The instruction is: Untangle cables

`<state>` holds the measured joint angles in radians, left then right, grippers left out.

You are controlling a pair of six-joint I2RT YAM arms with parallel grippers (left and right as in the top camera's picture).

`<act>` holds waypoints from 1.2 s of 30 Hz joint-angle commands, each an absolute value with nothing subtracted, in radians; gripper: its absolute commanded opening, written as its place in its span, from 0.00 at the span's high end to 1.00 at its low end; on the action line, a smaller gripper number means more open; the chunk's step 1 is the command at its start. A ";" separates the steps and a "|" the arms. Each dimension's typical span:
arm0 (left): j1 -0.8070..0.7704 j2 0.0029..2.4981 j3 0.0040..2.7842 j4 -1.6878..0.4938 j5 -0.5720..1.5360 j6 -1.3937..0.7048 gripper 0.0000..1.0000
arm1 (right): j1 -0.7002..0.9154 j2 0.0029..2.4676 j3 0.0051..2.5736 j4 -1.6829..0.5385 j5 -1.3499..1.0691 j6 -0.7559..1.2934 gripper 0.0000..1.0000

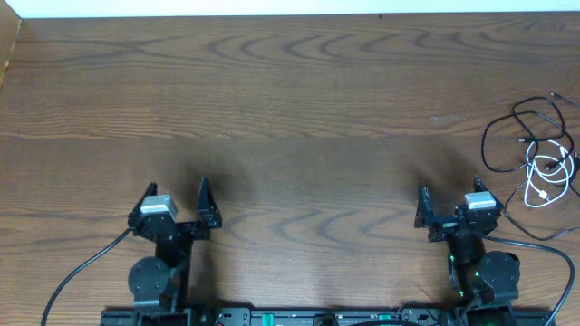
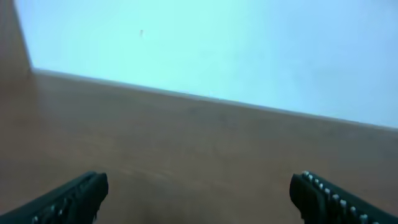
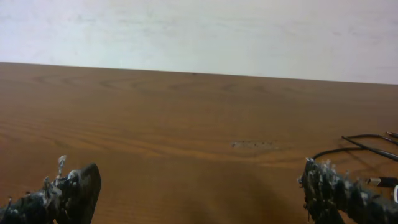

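The cables (image 1: 536, 154) lie tangled at the far right of the table: thin black loops with a white cord coiled among them. Part of a black loop shows at the right edge of the right wrist view (image 3: 364, 146). My right gripper (image 1: 449, 201) is open and empty, to the left of and nearer than the cables; its fingers frame bare wood in the right wrist view (image 3: 199, 186). My left gripper (image 1: 178, 196) is open and empty at the near left, far from the cables. In the left wrist view (image 2: 199, 193) only wood and wall show between its fingers.
The wooden table (image 1: 290, 109) runs to a pale wall at the back. A raised wooden edge (image 1: 9, 54) stands at the far left. Thick black arm wires (image 1: 77, 276) trail by each arm base near the front edge.
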<state>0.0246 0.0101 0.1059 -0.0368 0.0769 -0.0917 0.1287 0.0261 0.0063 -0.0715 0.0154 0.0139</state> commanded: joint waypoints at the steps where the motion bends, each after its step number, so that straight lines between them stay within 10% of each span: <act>1: 0.030 0.001 0.030 0.053 0.102 -0.052 0.02 | 0.132 0.026 0.007 -0.078 0.017 0.006 0.01; 36: 0.030 0.004 0.005 -0.063 0.109 -0.053 0.02 | 0.132 0.026 0.007 -0.078 0.016 0.006 0.01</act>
